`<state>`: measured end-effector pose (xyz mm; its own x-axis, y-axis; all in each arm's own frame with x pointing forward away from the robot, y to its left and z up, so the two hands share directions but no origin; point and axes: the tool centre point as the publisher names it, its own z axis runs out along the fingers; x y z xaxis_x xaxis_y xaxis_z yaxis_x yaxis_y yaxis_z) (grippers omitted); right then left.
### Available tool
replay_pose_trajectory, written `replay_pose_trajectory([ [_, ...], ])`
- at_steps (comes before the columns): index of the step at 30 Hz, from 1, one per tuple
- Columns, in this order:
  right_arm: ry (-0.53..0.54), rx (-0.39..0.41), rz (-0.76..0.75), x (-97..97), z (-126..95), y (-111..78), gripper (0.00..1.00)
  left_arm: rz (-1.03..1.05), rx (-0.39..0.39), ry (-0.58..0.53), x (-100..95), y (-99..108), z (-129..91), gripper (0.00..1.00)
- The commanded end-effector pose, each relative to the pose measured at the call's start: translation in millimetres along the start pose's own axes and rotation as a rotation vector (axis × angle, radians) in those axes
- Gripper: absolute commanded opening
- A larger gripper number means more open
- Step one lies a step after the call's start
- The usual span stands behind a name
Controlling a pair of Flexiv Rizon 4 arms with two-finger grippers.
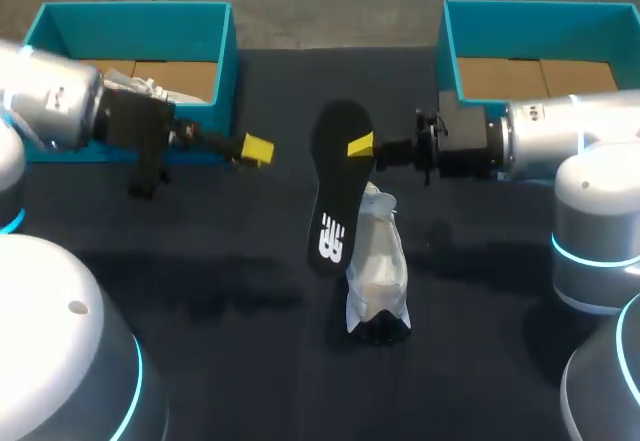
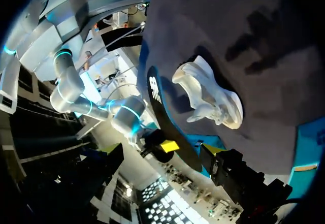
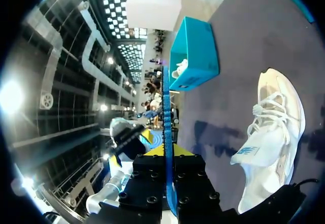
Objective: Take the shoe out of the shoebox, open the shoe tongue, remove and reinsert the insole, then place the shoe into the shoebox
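My right gripper (image 1: 361, 145) is shut on the upper end of the black insole (image 1: 333, 186) and holds it in the air, hanging down over the table. In the right wrist view the insole (image 3: 165, 112) stands edge-on between the fingers of that gripper (image 3: 167, 155). The white shoe (image 1: 377, 266) (image 3: 274, 132) lies on the dark table just under and right of the insole; it also shows beside the gripper and ahead of my left wrist (image 2: 208, 94). My left gripper (image 1: 258, 148) is open and empty, a short gap left of the insole.
A teal shoebox (image 1: 225, 56) at the back left holds another white shoe (image 1: 150, 86). A second teal shoebox (image 1: 450, 51) stands at the back right, behind my right arm. The table is covered in dark cloth.
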<state>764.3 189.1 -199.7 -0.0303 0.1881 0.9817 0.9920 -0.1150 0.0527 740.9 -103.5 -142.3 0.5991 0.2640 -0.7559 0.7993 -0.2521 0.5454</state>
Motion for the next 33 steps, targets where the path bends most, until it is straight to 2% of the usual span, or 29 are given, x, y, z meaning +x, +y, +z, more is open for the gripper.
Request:
replay_pose_trajectory([
  [1,0.003,-0.009,-0.003,-1.1,1.2,-4.2,0.00,-0.013,0.102,0.067,-3.8,23.5,-15.0,1.00],
  [7,-0.014,-0.008,0.010,-1.4,2.3,-4.5,0.00,-0.034,0.168,0.234,-4.4,50.3,-25.3,1.00],
  [14,-0.019,-0.006,0.019,-3.1,2.6,-4.5,0.00,-0.045,0.257,0.344,-10.9,73.7,-31.8,1.00],
  [17,-0.019,-0.006,0.019,-3.1,2.6,-4.5,0.00,-0.051,0.278,0.351,-14.3,81.5,-32.4,1.00],
  [18,-0.019,-0.006,0.019,-3.1,2.6,-4.5,0.00,-0.035,0.304,0.387,-16.8,89.1,-31.5,1.00],
  [26,-0.019,-0.006,0.019,-3.1,2.6,-4.5,0.00,-0.028,0.377,0.444,-29.9,113.8,-12.3,1.00],
  [33,-0.019,-0.006,0.019,-3.1,2.6,-4.5,0.00,-0.026,0.448,0.493,-38.5,116.0,12.8,1.00],
])
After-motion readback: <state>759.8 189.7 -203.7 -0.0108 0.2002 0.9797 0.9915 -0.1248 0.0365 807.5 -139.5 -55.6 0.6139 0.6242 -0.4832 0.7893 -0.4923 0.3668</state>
